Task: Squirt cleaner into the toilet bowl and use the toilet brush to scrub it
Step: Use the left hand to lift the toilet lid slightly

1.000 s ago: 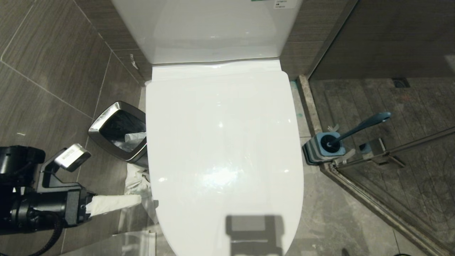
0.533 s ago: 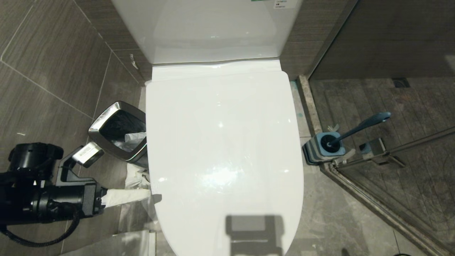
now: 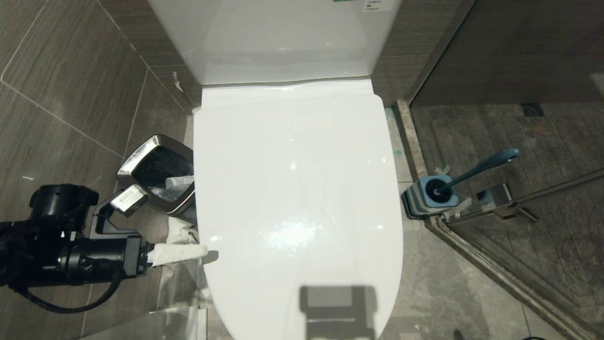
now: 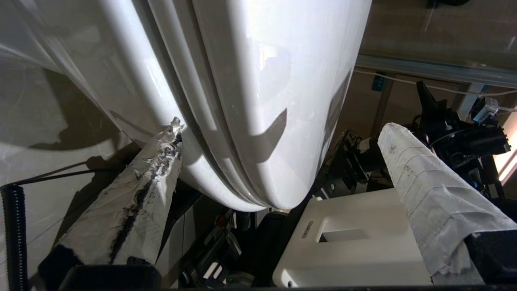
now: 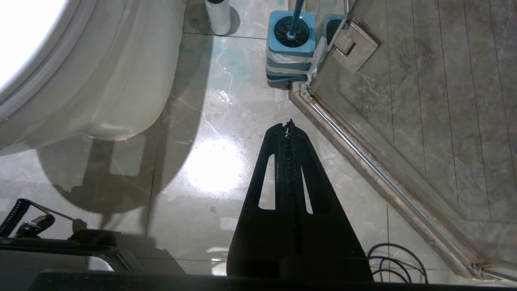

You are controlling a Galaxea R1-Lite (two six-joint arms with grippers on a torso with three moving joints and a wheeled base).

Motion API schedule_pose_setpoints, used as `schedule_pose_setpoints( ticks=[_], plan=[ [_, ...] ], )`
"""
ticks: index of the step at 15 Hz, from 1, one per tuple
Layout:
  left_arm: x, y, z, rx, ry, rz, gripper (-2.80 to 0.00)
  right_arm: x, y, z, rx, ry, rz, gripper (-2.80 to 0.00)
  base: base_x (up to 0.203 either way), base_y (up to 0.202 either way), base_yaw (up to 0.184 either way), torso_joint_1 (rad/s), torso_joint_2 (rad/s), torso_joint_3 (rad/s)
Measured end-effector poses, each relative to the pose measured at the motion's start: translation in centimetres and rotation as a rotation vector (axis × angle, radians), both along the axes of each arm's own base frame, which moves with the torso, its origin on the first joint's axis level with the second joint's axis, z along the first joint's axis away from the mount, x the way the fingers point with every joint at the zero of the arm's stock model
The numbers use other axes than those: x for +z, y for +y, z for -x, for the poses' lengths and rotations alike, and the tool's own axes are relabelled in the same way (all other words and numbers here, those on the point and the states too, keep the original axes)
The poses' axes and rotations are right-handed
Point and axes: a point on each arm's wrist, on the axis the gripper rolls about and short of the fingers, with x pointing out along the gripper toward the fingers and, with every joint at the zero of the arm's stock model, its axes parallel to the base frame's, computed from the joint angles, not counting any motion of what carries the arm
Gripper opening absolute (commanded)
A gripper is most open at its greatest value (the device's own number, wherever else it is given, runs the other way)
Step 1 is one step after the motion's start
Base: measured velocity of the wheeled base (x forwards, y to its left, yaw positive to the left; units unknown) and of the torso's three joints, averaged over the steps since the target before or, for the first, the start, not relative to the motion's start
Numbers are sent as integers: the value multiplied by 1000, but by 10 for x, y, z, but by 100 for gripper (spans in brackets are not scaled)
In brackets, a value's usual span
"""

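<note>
The left claw (image 3: 200,252), its paper-wrapped fingers (image 4: 424,182) spread wide and holding nothing, has moved further right since a second ago and now reaches the left edge of the closed lid of the toilet bowl (image 3: 297,189). The toilet brush (image 3: 476,171) stands in its holder (image 3: 427,196) on the right. The right claw (image 5: 288,125) hangs shut above the floor.

toilet bowl (image 3: 297,189) lidded; toilet brush (image 3: 476,171) (slanted) in holder.
</note>
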Motion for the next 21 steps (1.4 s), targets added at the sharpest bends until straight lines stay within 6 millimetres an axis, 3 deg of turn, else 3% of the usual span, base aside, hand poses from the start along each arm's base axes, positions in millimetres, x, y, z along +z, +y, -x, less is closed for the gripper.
schedule_pose_setpoints(
  ticks=[21],
  plan=[
    [-3,-24,-2,-75,32,-22,0,0,0,0,1,1,0,-280,0,0,0,0,0,0]
  ],
)
